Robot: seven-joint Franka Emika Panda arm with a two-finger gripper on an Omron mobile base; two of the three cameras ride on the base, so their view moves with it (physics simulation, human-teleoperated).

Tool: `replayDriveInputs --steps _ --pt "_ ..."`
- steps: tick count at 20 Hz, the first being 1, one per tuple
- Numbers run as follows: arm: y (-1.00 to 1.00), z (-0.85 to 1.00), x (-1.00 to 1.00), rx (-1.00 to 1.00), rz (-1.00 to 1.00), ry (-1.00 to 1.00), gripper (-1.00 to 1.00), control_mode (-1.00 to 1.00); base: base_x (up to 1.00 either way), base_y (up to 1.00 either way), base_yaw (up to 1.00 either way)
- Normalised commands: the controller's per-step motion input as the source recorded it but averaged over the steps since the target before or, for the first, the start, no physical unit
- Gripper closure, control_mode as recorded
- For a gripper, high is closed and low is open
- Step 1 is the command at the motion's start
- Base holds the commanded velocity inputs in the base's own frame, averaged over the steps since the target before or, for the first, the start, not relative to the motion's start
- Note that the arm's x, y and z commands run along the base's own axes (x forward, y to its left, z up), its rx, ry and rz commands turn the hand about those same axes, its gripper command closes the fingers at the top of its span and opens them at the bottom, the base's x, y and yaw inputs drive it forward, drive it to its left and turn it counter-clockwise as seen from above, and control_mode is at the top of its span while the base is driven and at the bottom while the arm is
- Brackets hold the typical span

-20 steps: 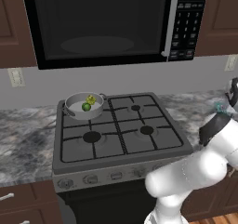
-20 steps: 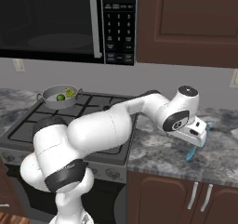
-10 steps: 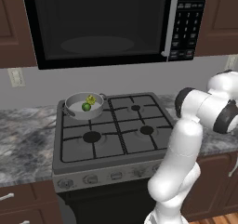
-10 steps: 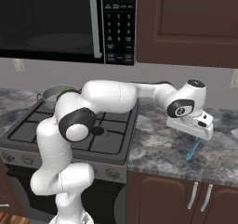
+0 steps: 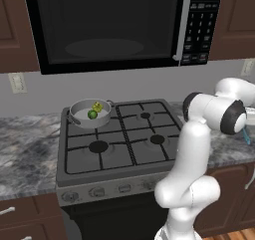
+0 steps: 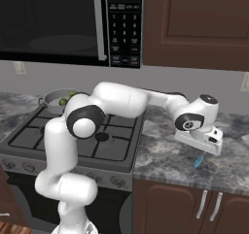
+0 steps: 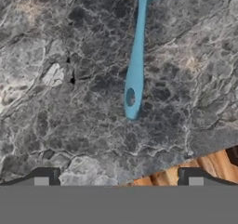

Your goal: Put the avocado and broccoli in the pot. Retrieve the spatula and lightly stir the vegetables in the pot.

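The grey pot (image 5: pixel 82 117) (image 6: pixel 52 100) stands on the stove's back left burner. Inside it lie the dark green avocado (image 5: pixel 92 114) and the yellow-green broccoli (image 5: pixel 97 106), side by side. The light blue spatula (image 7: pixel 135 69) (image 6: pixel 199 161) lies flat on the marble counter right of the stove, with its handle end pointing toward my hand and its head cut off by the top edge of the hand view. My gripper (image 7: pixel 118 177) hangs open above the counter just short of the handle end, with nothing between its fingers. In the right base view the hand (image 6: pixel 202 140) hovers over the spatula.
A four-burner gas stove (image 5: pixel 124 144) sits under a black microwave (image 5: pixel 109 25). Grey marble counters (image 6: pixel 170 160) flank it. The counter's front edge and the wooden floor (image 7: pixel 209 167) show close to the spatula's handle end. Dark cabinets hang above right.
The arm's links have swung round into a higher arch toward the right. The hand stays over the spatula on the right counter, still open. Pot and vegetables are unmoved.
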Motion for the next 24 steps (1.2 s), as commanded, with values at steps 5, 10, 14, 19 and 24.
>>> replayDriveInputs --steps 5,10,14,19,24 --pt "-0.09 -0.14 0.42 0.0 0.2 0.01 -1.0 -1.0 0.0 0.0 0.0" --pt "-0.25 -0.14 0.4 0.0 0.17 0.13 -1.0 -1.0 0.0 0.0 0.0" --pt "-0.23 -0.27 0.03 0.0 0.05 0.01 -1.0 -1.0 0.0 0.0 0.0" --pt "-0.05 -0.26 0.1 0.0 0.02 0.01 -1.0 -1.0 0.0 0.0 0.0" --pt "0.0 -0.44 0.15 0.0 0.0 0.02 -1.0 -1.0 0.0 0.0 0.0"
